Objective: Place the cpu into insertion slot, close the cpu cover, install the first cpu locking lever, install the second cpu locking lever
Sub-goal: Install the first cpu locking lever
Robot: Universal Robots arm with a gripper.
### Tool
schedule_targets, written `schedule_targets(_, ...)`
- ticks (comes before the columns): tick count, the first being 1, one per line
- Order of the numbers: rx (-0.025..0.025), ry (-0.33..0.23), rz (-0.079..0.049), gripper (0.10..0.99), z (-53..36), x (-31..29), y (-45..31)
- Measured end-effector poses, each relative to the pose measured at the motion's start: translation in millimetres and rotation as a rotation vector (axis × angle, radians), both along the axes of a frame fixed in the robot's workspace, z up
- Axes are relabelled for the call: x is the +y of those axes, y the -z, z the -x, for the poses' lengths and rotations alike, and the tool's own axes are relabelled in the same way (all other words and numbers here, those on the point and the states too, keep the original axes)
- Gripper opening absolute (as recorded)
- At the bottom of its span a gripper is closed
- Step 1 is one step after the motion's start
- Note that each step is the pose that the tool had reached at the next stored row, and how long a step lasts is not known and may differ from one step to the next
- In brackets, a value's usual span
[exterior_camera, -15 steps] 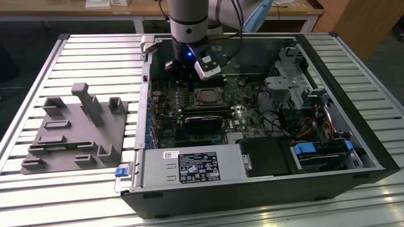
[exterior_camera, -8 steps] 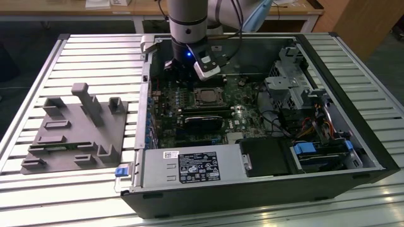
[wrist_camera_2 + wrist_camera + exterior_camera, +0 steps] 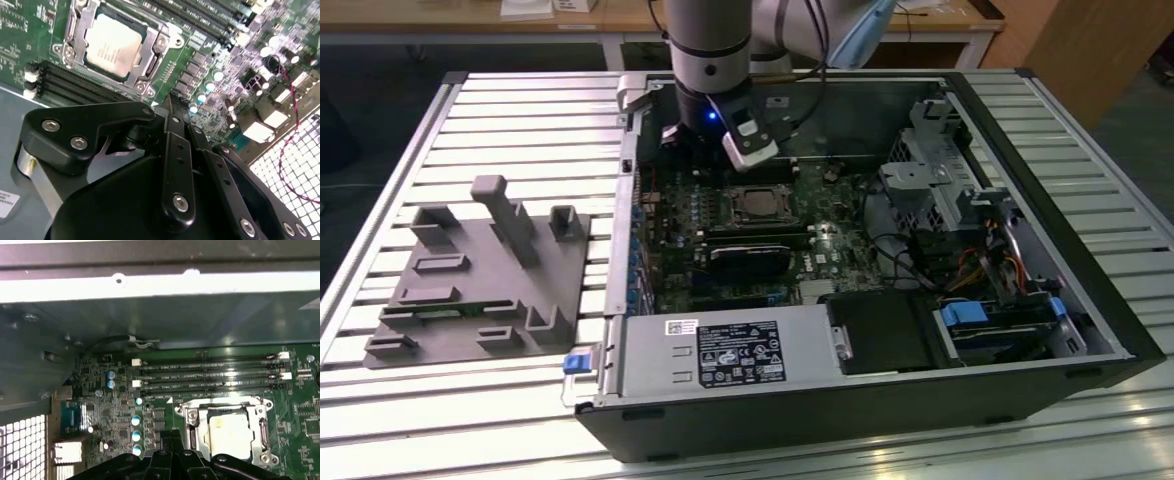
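1. Exterior view.
   - The arm (image 3: 710, 50) reaches down into the far end of the open case (image 3: 1067, 300).
   - The cpu (image 3: 757, 207) sits in the slot (image 3: 730, 203), just in front of the arm's tool end.
   - A grey fixture (image 3: 480, 290) lies outside the case on the exterior view's left.
   - The power box (image 3: 720, 355) lies along the near wall.

2. Second wrist view.
   - The gripper (image 3: 171, 102) is closed and empty. It hangs over the board (image 3: 30, 30), beside the slot and not touching it.
   - The cpu (image 3: 112, 45) lies flat and level.
   - The cover (image 3: 79, 30) is down around the cpu, with its frame overlapping the chip's edges.

3. First wrist view.
   - The gripper (image 3: 172, 439) is at the socket's corner, with its tips together.
   - The cpu (image 3: 227, 432) is framed by the cover (image 3: 192, 432).
   - The memory slots (image 3: 210, 372) run just beyond the socket.
   - I cannot tell whether either lever along the socket's sides is hooked under its catch.

4. My reading.
   - The first two steps look done: the chip is seated and the cover is shut.
   - That leaves the lever steps as the work in hand.
   - Lever work calls for a narrow closed tip on a thin wire arm, pushed down and sideways under its hook.
   - The push should put no weight on the cover or the board parts near it.
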State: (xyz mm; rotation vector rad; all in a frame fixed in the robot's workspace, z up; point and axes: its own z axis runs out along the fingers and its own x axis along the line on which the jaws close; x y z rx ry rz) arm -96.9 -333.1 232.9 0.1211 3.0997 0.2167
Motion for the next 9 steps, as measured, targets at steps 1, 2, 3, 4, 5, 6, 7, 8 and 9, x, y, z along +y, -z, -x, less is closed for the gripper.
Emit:
schedule_targets(1,0.0001,0.0,-0.006,0.106,0.1,0.0,0.0)
schedule_targets(2,0.0001,0.0,-0.011,0.106,0.1,0.0,0.0)
schedule_targets(3,0.0001,0.0,-0.016,0.106,0.2,0.0,0.0)
schedule_targets(4,0.0,0.0,-0.022,0.106,0.2,0.0,0.0)
schedule_targets(5,0.0,0.0,-0.028,0.106,0.2,0.0,0.0)
schedule_targets(6,0.0001,0.0,-0.034,0.106,0.2,0.0,0.0)
schedule_targets(7,0.0,0.0,-0.039,0.106,0.2,0.0,0.0)
schedule_targets(8,0.0001,0.0,-0.044,0.106,0.2,0.0,0.0)
schedule_targets(9,0.0,0.0,-0.049,0.106,0.2,0.0,0.0)
